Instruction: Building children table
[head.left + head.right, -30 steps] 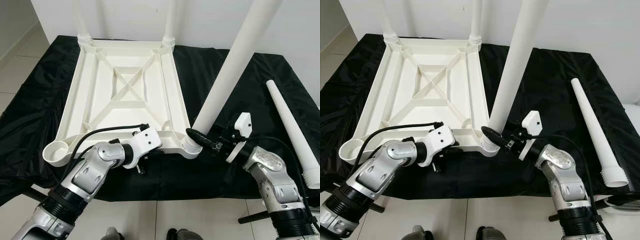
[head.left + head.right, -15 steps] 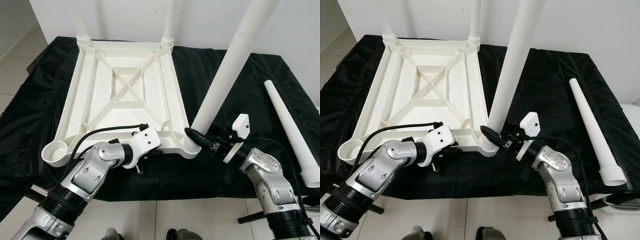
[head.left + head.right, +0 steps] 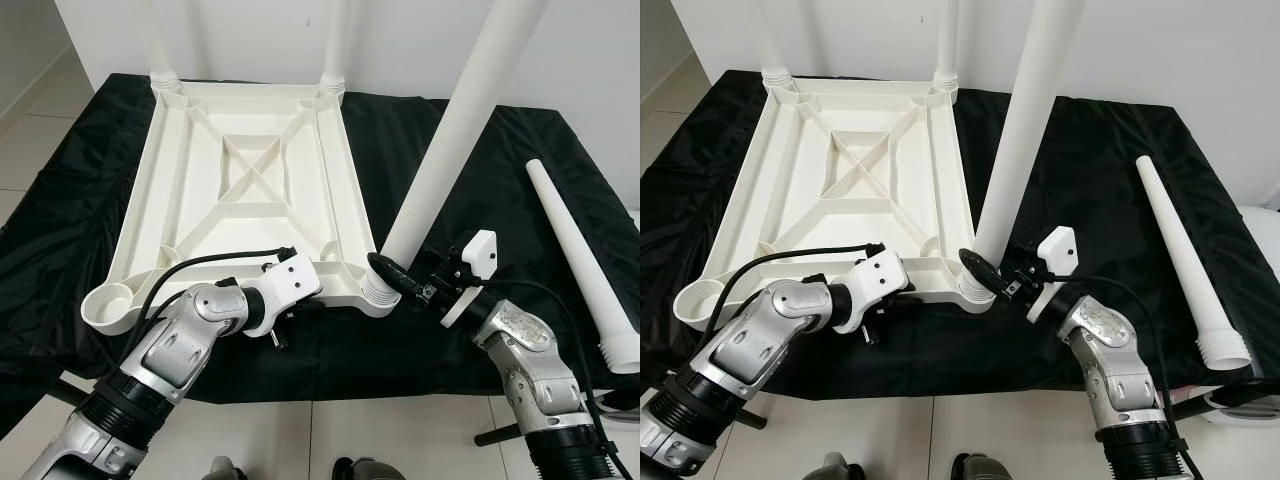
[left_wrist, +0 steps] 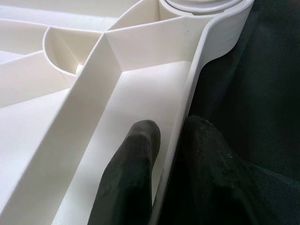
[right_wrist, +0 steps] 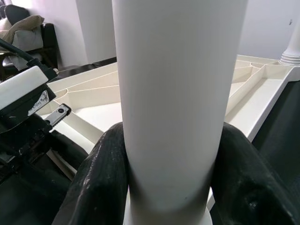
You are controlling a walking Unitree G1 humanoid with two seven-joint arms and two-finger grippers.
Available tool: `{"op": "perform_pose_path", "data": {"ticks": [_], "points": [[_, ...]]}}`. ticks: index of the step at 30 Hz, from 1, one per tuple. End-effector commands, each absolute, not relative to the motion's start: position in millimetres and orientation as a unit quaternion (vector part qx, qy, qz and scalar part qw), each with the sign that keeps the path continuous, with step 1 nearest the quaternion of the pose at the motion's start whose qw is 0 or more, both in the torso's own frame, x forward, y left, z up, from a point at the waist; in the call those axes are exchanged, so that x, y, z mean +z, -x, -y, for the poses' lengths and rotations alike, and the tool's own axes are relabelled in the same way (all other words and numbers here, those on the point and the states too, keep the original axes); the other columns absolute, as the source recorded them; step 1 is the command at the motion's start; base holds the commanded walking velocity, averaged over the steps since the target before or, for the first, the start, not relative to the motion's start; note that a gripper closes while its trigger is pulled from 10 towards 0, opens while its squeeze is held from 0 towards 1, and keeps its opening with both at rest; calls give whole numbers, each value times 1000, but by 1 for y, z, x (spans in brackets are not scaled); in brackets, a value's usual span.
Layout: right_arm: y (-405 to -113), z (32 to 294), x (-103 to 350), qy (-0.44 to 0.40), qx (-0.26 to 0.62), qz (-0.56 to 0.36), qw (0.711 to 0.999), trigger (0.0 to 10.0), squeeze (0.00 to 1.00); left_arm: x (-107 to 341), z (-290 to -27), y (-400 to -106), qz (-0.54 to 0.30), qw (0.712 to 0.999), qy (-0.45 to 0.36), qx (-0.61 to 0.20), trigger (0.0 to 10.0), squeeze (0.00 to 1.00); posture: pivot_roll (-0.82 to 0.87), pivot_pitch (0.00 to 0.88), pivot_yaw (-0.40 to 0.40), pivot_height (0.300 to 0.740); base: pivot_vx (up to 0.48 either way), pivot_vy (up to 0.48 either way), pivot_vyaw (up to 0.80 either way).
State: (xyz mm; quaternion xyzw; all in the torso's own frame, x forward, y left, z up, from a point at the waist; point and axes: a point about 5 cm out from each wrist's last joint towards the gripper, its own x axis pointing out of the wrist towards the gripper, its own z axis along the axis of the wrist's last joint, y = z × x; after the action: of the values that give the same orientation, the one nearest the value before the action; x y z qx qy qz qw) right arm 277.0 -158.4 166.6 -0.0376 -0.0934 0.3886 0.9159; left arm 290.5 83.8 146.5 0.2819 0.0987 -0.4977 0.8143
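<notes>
Right claw clamps the upright leg at its base; left claw pinches the tabletop rim.

White plain wall at the far side, black cloth spread wide over the work surface, pale tiled floor at far left and along the near edge, even indoor light, soft shadows

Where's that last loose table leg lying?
The loose leg lies on the black cloth at the robot's right, beyond the right gripper.
</notes>
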Motion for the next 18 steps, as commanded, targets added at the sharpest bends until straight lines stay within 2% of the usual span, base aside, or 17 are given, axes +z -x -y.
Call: {"op": "perform_pose_path", "data": {"ticks": [1, 18], "points": [[-276, 169, 141, 34, 351, 29, 935, 10000, 0, 155, -82, -288, -81, 808, -294, -504, 10000, 0, -52, 136, -21, 740, 0, 0, 0], [-266, 159, 150, 30, 352, 59, 934, 10000, 0, 157, -82, -291, -81, 813, -292, -497, 10000, 0, -57, 137, -20, 740, 0, 0, 0]]}}
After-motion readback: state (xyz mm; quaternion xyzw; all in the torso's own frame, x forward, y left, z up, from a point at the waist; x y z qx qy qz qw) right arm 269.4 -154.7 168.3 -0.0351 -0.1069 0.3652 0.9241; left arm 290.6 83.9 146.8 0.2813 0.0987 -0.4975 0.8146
